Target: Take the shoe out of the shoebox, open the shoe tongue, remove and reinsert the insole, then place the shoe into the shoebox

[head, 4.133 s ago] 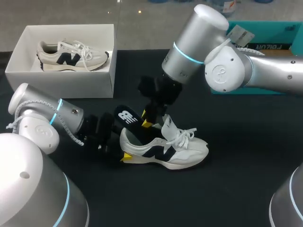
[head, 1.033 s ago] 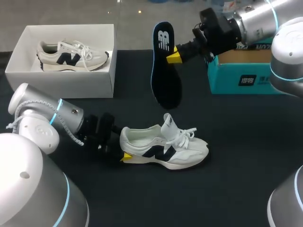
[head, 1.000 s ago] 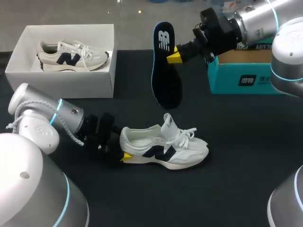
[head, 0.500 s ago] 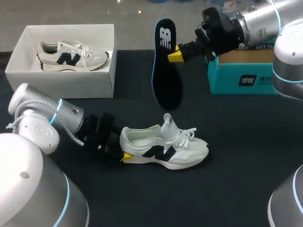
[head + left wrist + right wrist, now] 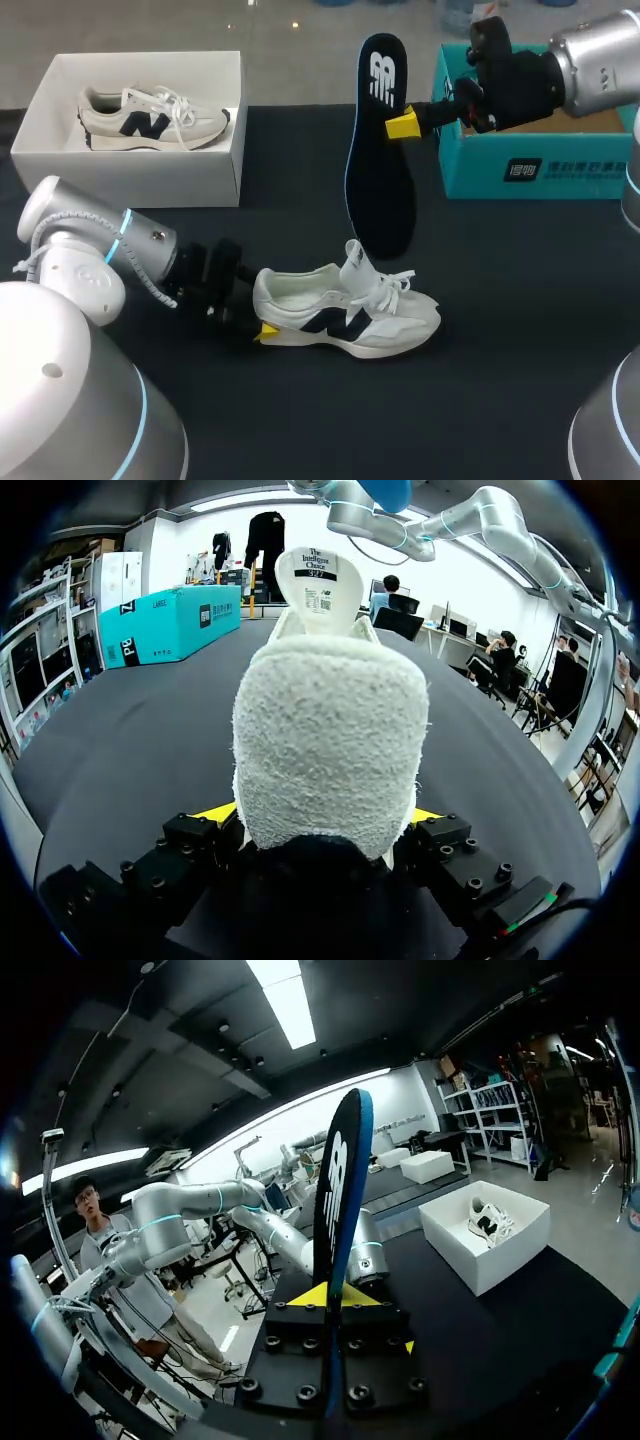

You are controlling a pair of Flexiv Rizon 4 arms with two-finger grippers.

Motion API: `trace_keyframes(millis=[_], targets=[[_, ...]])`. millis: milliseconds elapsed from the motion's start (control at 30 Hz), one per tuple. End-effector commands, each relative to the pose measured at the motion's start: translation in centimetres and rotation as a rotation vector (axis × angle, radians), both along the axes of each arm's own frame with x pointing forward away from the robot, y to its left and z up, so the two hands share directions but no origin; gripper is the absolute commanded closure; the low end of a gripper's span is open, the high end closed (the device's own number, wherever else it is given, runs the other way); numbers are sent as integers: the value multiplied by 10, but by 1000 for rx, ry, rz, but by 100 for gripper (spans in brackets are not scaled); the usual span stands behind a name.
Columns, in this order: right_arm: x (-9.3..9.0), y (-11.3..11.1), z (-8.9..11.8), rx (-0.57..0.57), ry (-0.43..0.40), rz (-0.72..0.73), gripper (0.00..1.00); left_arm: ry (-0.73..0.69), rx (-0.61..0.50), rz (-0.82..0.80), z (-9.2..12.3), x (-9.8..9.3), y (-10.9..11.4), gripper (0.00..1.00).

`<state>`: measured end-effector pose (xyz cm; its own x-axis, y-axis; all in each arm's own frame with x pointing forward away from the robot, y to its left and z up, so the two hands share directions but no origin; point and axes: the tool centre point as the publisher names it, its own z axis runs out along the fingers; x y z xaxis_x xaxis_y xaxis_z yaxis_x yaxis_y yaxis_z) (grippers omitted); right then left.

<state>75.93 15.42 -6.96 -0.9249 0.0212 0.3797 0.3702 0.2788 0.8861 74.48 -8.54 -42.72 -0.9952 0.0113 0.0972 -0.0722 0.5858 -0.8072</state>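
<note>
- A white shoebox (image 5: 140,180) sits open on the black desk (image 5: 500,350), behind and to the left of the shoe (image 5: 345,312). A second shoe (image 5: 150,118) lies inside it.
- The left gripper (image 5: 255,318) is at the shoe's heel, low on the desk. Its yellow-tipped fingers are closed on the heel from both sides.
- The shoe, white with a dark side mark, stands on its sole at the middle of the desk. Its toe points right, its tongue stands up and its laces are loose.
- A dark insole (image 5: 380,170) hangs upright in the air just behind the shoe, with its lower end near the raised tongue.
- The right gripper (image 5: 405,124), above and to the right of the shoe, pinches the insole's edge near its upper end.
- A teal box (image 5: 540,175) stands behind and to the right of the shoe.
</note>
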Motion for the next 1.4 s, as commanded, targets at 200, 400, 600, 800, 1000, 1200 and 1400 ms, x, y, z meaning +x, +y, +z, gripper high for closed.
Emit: trace_keyframes(millis=[200, 400, 600, 800, 1000, 1200, 1400], targets=[[-42, -9, 17, -45, 61, -79, 100, 0, 2, 0, -1, 0, -1, 100], [-57, -18, 17, -59, 84, -125, 100, 0, 2, 0, -1, 0, -1, 100], [-61, -24, 16, -82, 103, -161, 100, 0, 2, 0, -1, 0, -1, 100], [-60, -22, 15, -79, 111, -155, 100, 0, 2, 0, -1, 0, -1, 100], [-60, -23, 16, -83, 106, -157, 100, 0, 2, 0, -1, 0, -1, 100], [-60, -23, 16, -83, 106, -157, 100, 0, 2, 0, -1, 0, -1, 100], [-60, -23, 16, -83, 106, -157, 100, 0, 2, 0, -1, 0, -1, 100]])
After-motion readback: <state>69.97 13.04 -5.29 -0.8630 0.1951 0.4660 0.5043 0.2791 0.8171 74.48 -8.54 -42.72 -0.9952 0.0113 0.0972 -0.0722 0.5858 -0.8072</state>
